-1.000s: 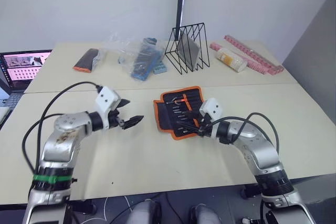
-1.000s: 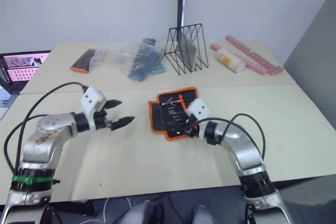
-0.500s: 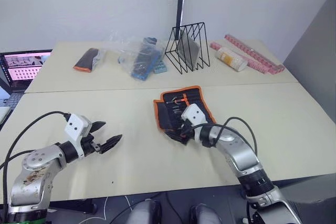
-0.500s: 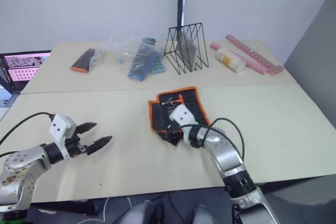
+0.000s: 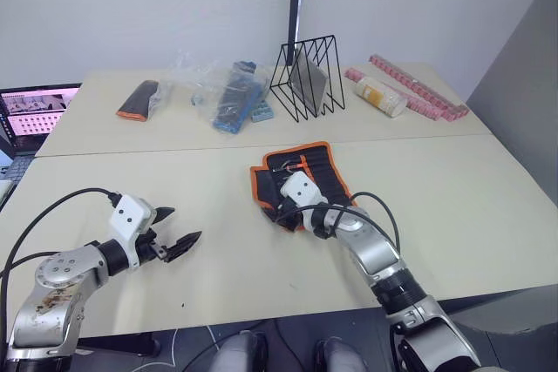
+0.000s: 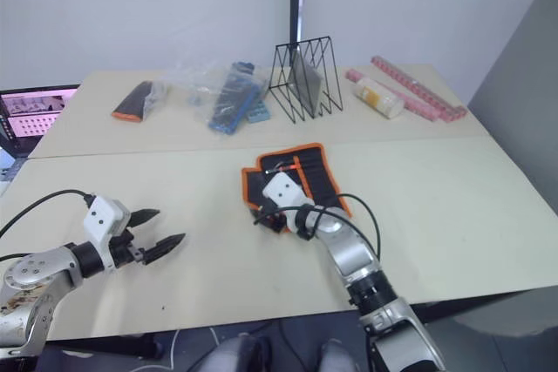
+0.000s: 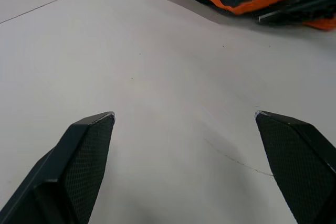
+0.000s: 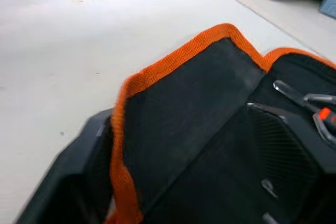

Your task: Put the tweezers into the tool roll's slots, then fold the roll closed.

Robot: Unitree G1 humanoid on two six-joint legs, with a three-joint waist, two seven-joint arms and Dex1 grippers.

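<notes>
The tool roll [image 5: 301, 182] lies mid-worktop, tweezers [image 8: 294, 95] tucked in its slots. My right claw [image 8: 178, 145] is closing on its near orange-bound flap to fold it over. My left claw [image 5: 174, 242], fingers spread, hangs clear near the front edge.

No legible text, labels or nos. on anything.

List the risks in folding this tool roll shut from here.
The right pincer is closing on one orange-edged flap of the tool roll; a thin hold on fabric may slip mid-fold. The tweezers lie loosely in their slots, so lifting the flap may tip them out. The left pincer hangs open over the bare table, so nothing pins the roll and it may drag.
</notes>
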